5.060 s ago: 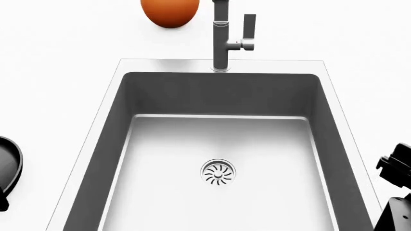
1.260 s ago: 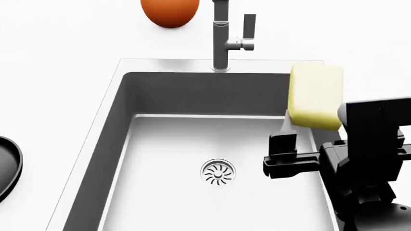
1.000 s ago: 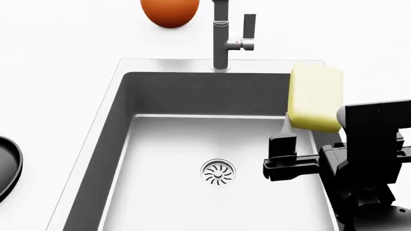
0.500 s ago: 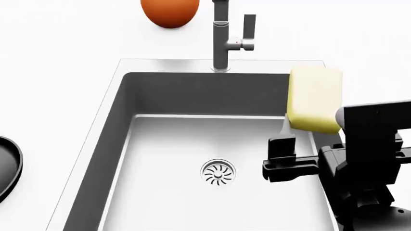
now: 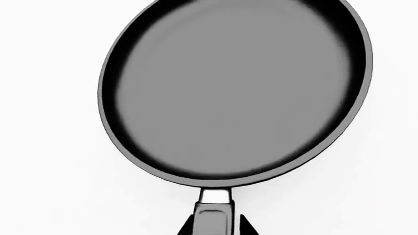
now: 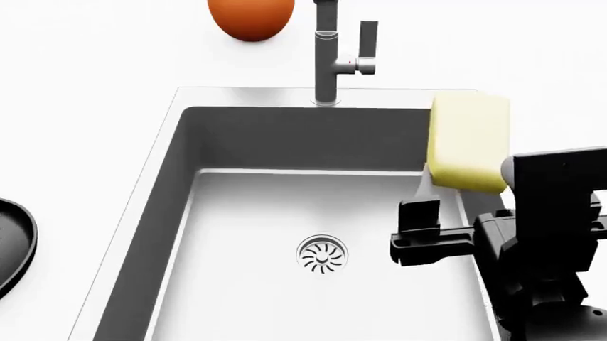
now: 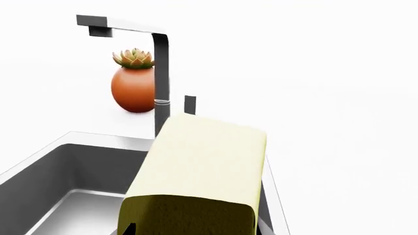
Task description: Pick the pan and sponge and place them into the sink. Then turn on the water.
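The round black pan [image 5: 235,88] fills the left wrist view, and its rim shows at the left edge of the head view [image 6: 17,241] on the white counter. My left gripper [image 5: 216,227] is shut with a finger on each side of the pan's short handle [image 5: 214,215]. My right gripper [image 6: 460,186] is shut on the pale yellow sponge [image 6: 467,142] and holds it upright above the right side of the sink [image 6: 170,128]. The sponge also shows in the right wrist view [image 7: 202,161]. No water runs from the faucet [image 6: 325,64].
The faucet's side lever [image 6: 368,39] stands to the right of its stem. An orange round pot [image 6: 251,18] stands behind the sink on the left and holds a succulent [image 7: 134,58]. The round drain [image 6: 323,253] is in the middle of the sink floor.
The sponge and my right gripper have shifted slightly to the right. The pan's rim has edged a little to the right in the head view.
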Robot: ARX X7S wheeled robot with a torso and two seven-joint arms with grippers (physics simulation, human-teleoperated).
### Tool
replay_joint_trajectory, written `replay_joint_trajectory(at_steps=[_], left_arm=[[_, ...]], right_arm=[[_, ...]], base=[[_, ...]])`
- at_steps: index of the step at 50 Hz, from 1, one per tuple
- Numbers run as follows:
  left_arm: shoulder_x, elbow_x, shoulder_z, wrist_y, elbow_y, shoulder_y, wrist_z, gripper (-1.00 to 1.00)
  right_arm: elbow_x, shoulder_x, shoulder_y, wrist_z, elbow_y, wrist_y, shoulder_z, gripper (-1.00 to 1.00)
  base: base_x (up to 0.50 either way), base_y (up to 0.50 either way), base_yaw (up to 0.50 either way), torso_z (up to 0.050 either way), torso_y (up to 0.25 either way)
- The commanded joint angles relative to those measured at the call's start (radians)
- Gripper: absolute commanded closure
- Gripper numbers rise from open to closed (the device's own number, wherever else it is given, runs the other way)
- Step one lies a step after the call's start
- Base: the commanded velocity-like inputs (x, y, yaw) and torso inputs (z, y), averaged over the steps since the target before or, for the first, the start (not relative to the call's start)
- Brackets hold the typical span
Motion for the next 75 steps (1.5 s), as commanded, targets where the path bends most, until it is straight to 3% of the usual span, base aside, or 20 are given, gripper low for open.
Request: replay_joint_trajectory(at_steps=[1,8,14,19,21,30,43,48,63,75], left_arm=[[0.01,-0.005,0.008,-0.013,0.043,-0.1,-0.046,1.0],[0.002,-0.011,0.04,-0.029,0.077,-0.177,-0.05,1.0],[0.013,-0.003,0.133,-0.074,0.125,-0.296,-0.059,1.0],[0.096,-0.031,0.216,-0.151,0.138,-0.453,-0.1,1.0],[0.082,-0.033,0.218,-0.144,0.14,-0.467,-0.071,1.0],[0.22,-0.073,0.329,-0.236,0.135,-0.653,-0.115,1.0],[0.331,0.033,0.509,-0.181,0.063,-0.811,-0.021,1.0],[0.419,0.108,0.612,-0.127,-0.003,-0.897,0.045,1.0],[0.585,0.225,0.771,-0.037,-0.179,-1.005,0.138,1.0],[0.721,0.317,0.893,0.094,-0.362,-1.014,0.243,1.0]], right_arm=[[-0.03,0.0,0.005,-0.021,-0.022,-0.006,0.021,1.0],[-0.018,0.003,0.011,-0.015,-0.028,0.01,0.04,1.0],[-0.013,0.007,0.012,-0.012,-0.027,0.013,0.052,1.0],[-0.008,0.0,0.0,-0.018,-0.018,0.002,0.051,1.0],[-0.005,0.0,-0.007,-0.019,-0.022,0.002,0.055,1.0],[0.024,0.006,-0.051,-0.027,-0.06,0.005,0.093,1.0],[0.053,0.028,-0.149,-0.014,-0.126,0.018,0.199,1.0],[0.092,0.029,-0.159,-0.016,-0.139,0.048,0.249,1.0],[0.143,0.076,-0.136,-0.013,-0.192,0.119,0.304,1.0],[0.163,0.085,-0.147,-0.013,-0.212,0.129,0.328,1.0]], base=[[0.0,0.0,0.0,0.0,0.0],[0.0,0.0,0.0,0.0,0.0],[0.0,0.0,0.0,0.0,0.003],[0.0,0.0,0.0,0.0,0.002],[0.0,0.0,0.0,0.0,0.0],[0.0,0.0,0.0,0.0,0.003],[0.0,0.0,0.0,0.0,0.003],[0.0,0.0,0.0,0.003,0.002],[0.0,0.0,0.0,0.0,0.004],[0.0,0.0,0.0,0.001,0.003]])
